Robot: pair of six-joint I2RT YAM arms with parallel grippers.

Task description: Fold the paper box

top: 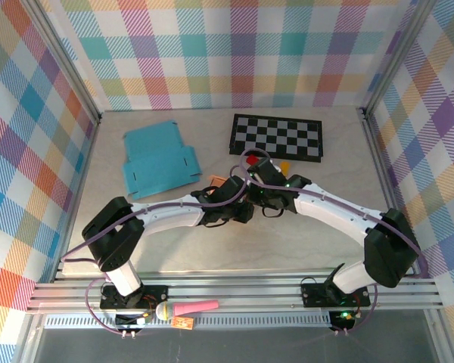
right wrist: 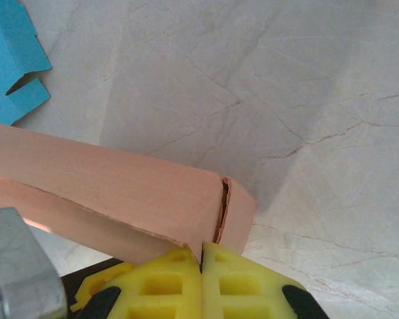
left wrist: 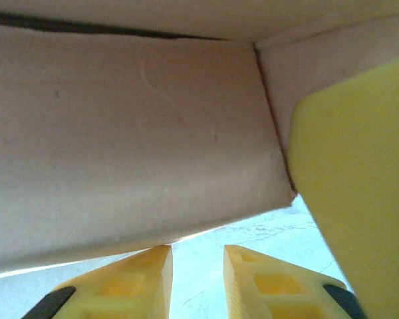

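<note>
Peach box (right wrist: 120, 193) hangs above the table (right wrist: 306, 100), long axis ten-to-four o'clock, its near end seemingly pinched in the closed right gripper (right wrist: 201, 256), while the slightly parted, empty left gripper (left wrist: 198, 266) waits at its six o'clock.

The pink box (right wrist: 120, 193) was pretty much folded into a long, low block, slanting across the lower left of the frame, with a gap at its end flap. The blue box (top: 160, 160) lay flat, unfolded, upper left.
</note>
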